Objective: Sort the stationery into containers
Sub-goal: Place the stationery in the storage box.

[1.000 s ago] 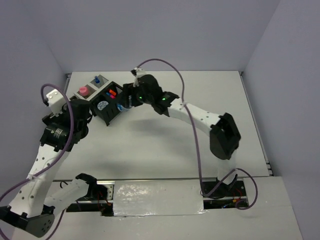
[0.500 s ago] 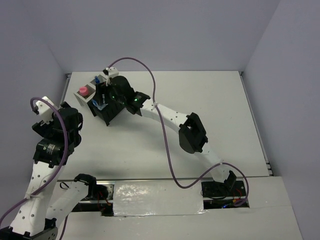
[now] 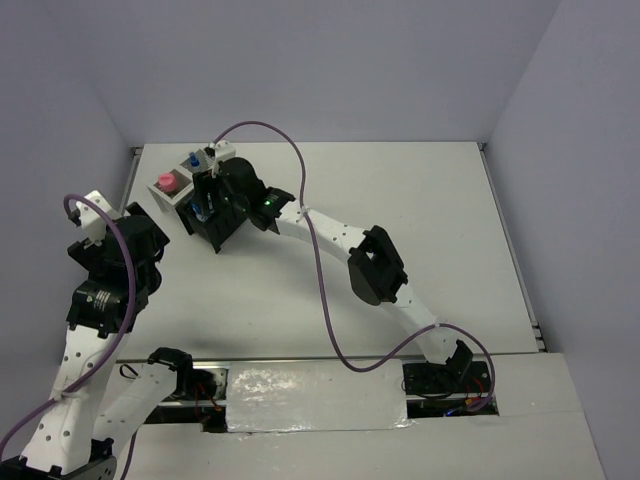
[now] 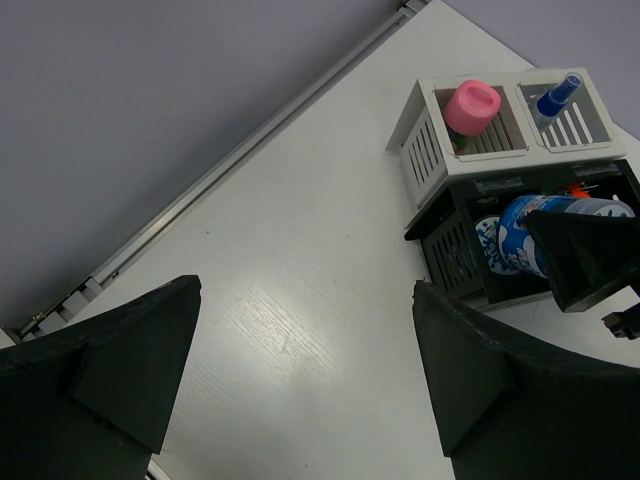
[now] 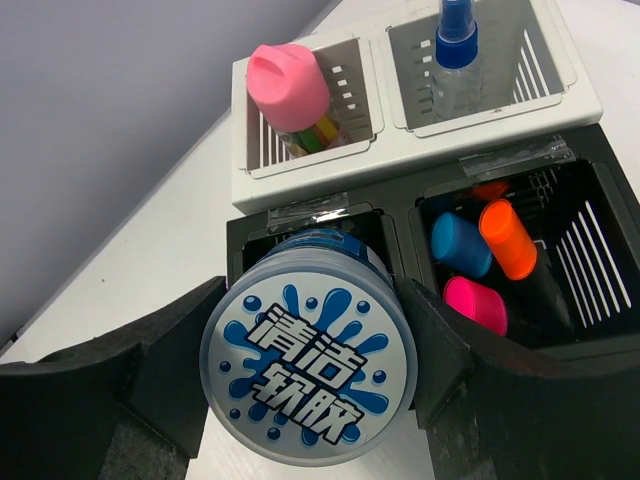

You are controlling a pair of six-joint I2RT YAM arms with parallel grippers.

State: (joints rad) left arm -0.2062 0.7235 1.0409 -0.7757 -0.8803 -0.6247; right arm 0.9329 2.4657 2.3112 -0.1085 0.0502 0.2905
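My right gripper (image 5: 308,365) is shut on a round blue-white tin (image 5: 308,350), its fingers (image 5: 175,360) on both sides. It holds the tin over the front left compartment of the black mesh organiser (image 5: 590,250). Markers with blue (image 5: 460,243), orange (image 5: 508,238) and pink (image 5: 475,303) caps stand in the compartment to the right. A pink-capped bottle (image 5: 287,85) and a blue-capped bottle (image 5: 455,50) sit in the two grey cups (image 5: 400,150). My left gripper (image 4: 305,390) is open and empty over bare table. A second tin (image 4: 489,235) seems to lie in the organiser (image 4: 455,255).
The organiser (image 3: 215,225) and cups (image 3: 175,185) stand at the far left of the white table, near its back rail (image 4: 230,165). The right arm (image 3: 330,235) stretches diagonally across the table. The left arm (image 3: 105,290) stands at the left edge.
My right gripper has carried the tin left, from beside the organiser to over its left compartment. My left arm has pulled back from the organiser toward the near left.
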